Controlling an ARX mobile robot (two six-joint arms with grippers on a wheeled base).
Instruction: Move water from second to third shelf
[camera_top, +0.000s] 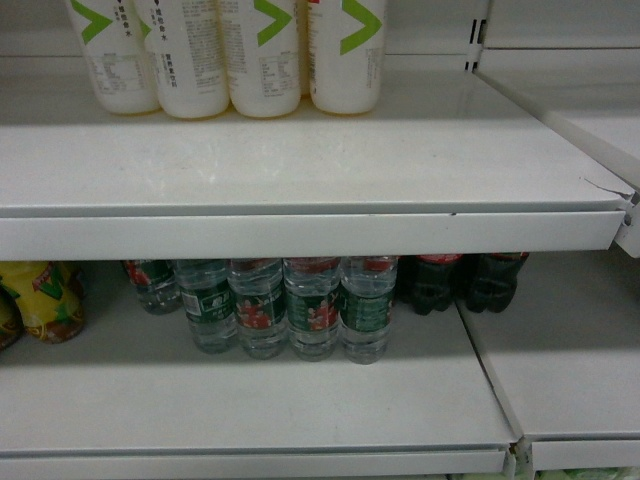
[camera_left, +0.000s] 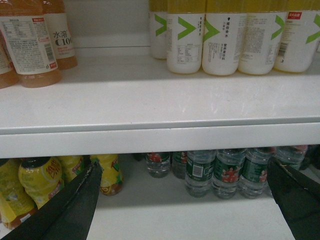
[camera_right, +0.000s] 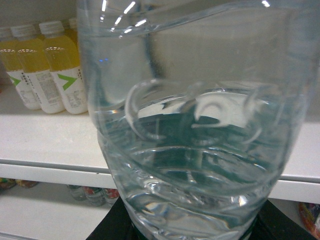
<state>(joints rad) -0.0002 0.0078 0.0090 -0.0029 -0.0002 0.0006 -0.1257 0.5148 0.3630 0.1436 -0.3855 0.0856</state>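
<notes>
Your right gripper (camera_right: 195, 227) is closed around a water bottle (camera_right: 195, 125), held up in front of the upper shelf (camera_right: 45, 135); it is full, so judge it heavy, its ribbed clear wall slick and springy, best gripped low on the body as now. Your left gripper (camera_left: 185, 200) hangs wide open and empty before the lower shelf (camera_left: 190, 220). On the upper shelf, white green-chevron bottles (camera_top: 230, 50) crowd the back left, so set down on the bare front.

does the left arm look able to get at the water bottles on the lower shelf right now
Probably yes. The left gripper is open and empty, level with the gap under the upper shelf, and the water bottles stand straight ahead with bare shelf in front. The yellow bottles sit off to the side, not in the way.
</notes>
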